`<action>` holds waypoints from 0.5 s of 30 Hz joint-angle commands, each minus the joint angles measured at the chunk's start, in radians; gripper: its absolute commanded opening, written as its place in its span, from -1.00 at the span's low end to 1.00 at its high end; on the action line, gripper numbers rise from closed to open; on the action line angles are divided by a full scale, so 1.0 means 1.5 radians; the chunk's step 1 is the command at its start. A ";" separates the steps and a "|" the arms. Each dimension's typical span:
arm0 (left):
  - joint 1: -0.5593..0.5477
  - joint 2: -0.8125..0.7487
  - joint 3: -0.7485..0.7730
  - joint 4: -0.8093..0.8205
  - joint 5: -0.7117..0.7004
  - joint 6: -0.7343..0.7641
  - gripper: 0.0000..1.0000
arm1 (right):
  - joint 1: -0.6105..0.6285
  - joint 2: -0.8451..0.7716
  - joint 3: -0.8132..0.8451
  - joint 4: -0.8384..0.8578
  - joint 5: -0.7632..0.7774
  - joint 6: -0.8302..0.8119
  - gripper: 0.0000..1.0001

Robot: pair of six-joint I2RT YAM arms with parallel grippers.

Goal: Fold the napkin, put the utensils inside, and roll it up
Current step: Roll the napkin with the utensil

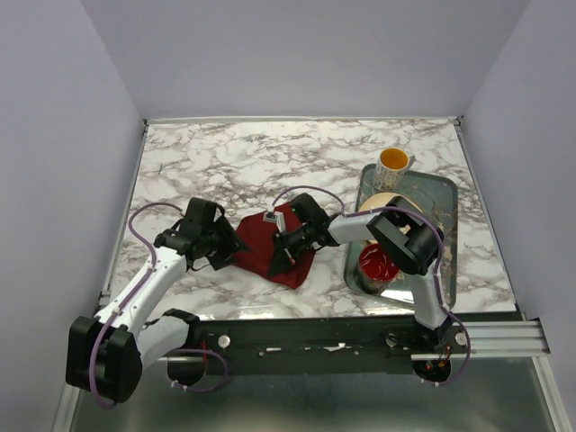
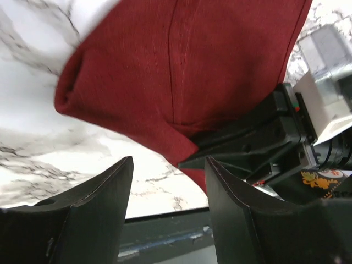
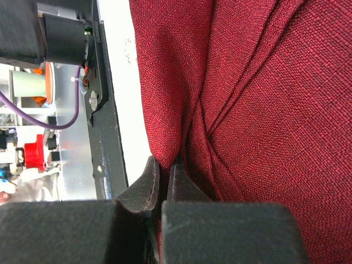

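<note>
napkin (image 1: 270, 252) (image 2: 181, 71) (image 3: 264, 110) lies folded on the marble desk (image 1: 225, 162), between both hands. The right hand (image 1: 281, 256) (image 3: 164, 170) is clenched on a bunched fold at the napkin's near-right side. The left hand (image 1: 220, 243) (image 2: 169, 162) is released, jaws apart, just off the napkin's left corner. Room: the napkin's near tip sits close to the desk's front edge, bare marble runs from the napkin's far side to the back edge, and right of the napkin a tray (image 1: 445, 189) with mug (image 1: 394, 162) and red bowl (image 1: 373, 261) sits under the right arm.
</note>
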 commanded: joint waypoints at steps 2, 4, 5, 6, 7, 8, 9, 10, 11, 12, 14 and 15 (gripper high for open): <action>-0.034 0.004 -0.021 -0.014 0.036 -0.092 0.22 | -0.002 0.039 0.000 -0.036 0.066 -0.008 -0.99; -0.046 0.010 -0.024 -0.015 0.025 -0.104 0.22 | -0.002 0.040 -0.002 -0.036 0.074 -0.011 -0.99; -0.051 0.014 -0.024 -0.014 0.006 -0.108 0.22 | -0.003 0.040 -0.002 -0.036 0.075 -0.012 -0.99; -0.050 0.022 -0.030 -0.013 0.002 -0.118 0.24 | -0.003 0.037 -0.003 -0.037 0.078 -0.012 -0.99; -0.051 0.030 -0.030 -0.011 0.002 -0.123 0.25 | -0.004 0.036 -0.003 -0.036 0.082 -0.012 -0.99; -0.051 0.041 -0.028 -0.011 -0.004 -0.125 0.24 | -0.004 0.033 -0.007 -0.036 0.084 -0.013 -0.99; -0.054 0.068 -0.019 -0.011 -0.006 -0.128 0.24 | -0.004 0.030 -0.009 -0.036 0.088 -0.016 -0.99; -0.054 0.079 -0.014 -0.010 -0.007 -0.129 0.24 | -0.004 0.027 -0.011 -0.037 0.090 -0.017 -0.99; -0.057 0.090 -0.008 -0.011 -0.010 -0.130 0.22 | -0.004 0.028 -0.013 -0.037 0.091 -0.018 -0.99; -0.061 0.106 0.001 -0.010 -0.019 -0.137 0.22 | -0.004 0.028 -0.012 -0.038 0.091 -0.018 -0.99; -0.064 0.117 0.006 -0.008 -0.032 -0.144 0.12 | -0.005 0.028 -0.012 -0.038 0.093 -0.018 -0.99; -0.064 0.126 0.005 -0.007 -0.040 -0.148 0.10 | -0.004 0.027 -0.010 -0.040 0.093 -0.018 -0.99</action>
